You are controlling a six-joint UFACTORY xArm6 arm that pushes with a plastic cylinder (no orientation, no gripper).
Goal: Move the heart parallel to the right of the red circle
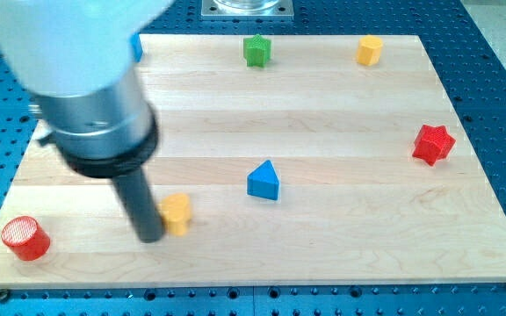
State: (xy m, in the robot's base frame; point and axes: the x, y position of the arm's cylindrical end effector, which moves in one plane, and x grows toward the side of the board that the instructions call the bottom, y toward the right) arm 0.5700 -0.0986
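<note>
Yellow heart (177, 212): matte block on pale wood-grain bench (341, 237), near its bottom edge. My tip (150, 237), no hand, touching at its 8 o'clock. Red circle (25, 238): ribbed cylinder, at 9 o'clock near the corner. Blue triangle (263, 181) at 2 o'clock, bare planks between.

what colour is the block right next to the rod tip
Yellow: the block sits just to the view's right of my tip, seen in the camera view.
</note>
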